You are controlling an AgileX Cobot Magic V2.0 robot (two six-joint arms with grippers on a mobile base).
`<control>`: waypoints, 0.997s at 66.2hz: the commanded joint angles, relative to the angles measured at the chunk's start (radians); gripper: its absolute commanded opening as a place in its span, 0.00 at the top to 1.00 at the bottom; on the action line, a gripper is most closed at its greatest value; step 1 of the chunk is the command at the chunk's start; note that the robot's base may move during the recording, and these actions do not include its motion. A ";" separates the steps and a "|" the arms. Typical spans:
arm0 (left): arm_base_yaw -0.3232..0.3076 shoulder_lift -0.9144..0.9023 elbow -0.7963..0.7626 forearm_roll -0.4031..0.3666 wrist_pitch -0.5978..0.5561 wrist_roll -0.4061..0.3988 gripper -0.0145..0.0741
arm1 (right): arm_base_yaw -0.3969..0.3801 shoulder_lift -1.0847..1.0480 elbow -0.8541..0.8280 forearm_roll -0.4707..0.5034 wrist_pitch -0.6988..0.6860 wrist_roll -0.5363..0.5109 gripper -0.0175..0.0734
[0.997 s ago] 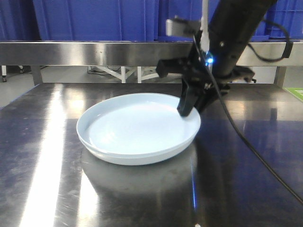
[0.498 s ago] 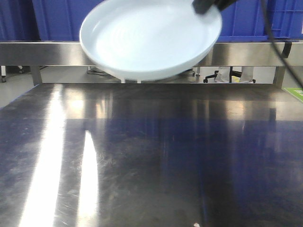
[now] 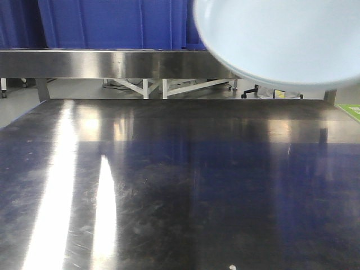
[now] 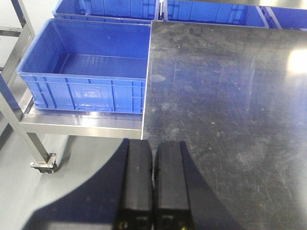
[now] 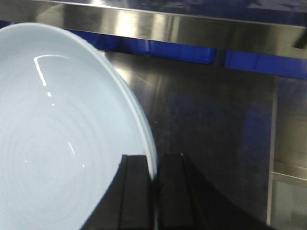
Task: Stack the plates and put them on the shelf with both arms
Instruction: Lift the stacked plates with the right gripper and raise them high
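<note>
The front view shows only the pale blue-white glossy round plates [image 3: 287,39], aloft at upper right above the scratched steel table [image 3: 169,185]. The right wrist view adds the black right gripper [image 5: 153,165] at bottom centre, pinching their rim between narrow fingers. In the left wrist view, the black left gripper [image 4: 153,146] sits at bottom centre over the table's edge, fingers pressed together on nothing, with a blue plastic crate [image 4: 86,62] at upper left

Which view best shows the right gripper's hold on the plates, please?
The right wrist view: the right gripper pinches the plates by the rim. The front view shows only the plates, the left wrist view neither.
</note>
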 commanded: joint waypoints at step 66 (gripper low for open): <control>-0.008 0.004 -0.030 -0.004 -0.080 -0.010 0.74 | -0.131 -0.516 0.289 0.014 0.014 -0.005 0.75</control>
